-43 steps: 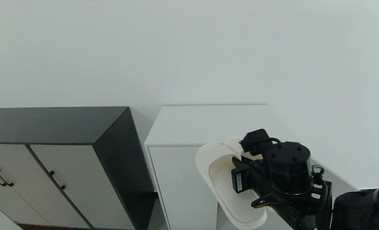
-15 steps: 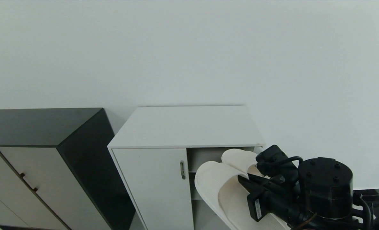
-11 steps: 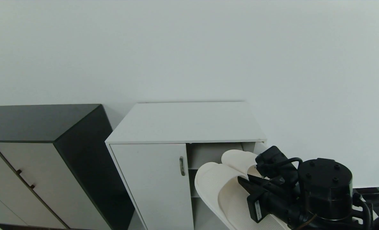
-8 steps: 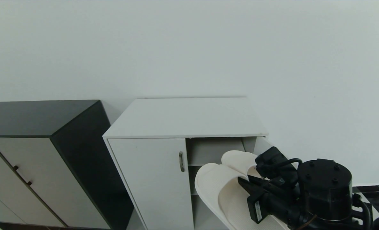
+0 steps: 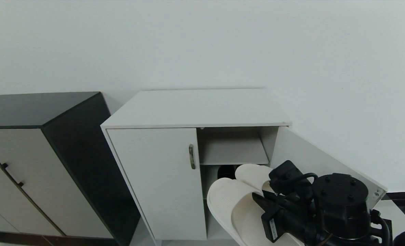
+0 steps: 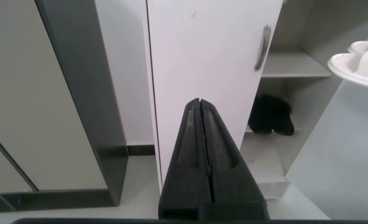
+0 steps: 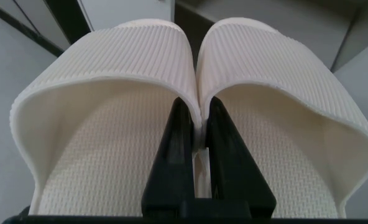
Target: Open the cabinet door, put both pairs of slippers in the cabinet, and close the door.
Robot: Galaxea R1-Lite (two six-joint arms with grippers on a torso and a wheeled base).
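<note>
Now the right claw [image 7: 197,107] pinches the white slippers [image 7: 265,74] by their adjoining inner edges, toes toward the cabinet [image 5: 195,106] ahead, its door [image 5: 311,160] swung open; left claw [image 6: 200,106] pressed together, empty

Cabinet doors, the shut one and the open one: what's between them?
Open shelves, and dark shoes on a lower one, plain in the left wrist view. In the head view the white slippers hang in front.

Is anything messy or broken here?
Nothing looks broken or spilled. The white cabinet has its right door open, with dark shoes inside. The right gripper pinches the white slippers together by their inner edges, in front of the opening.
</note>
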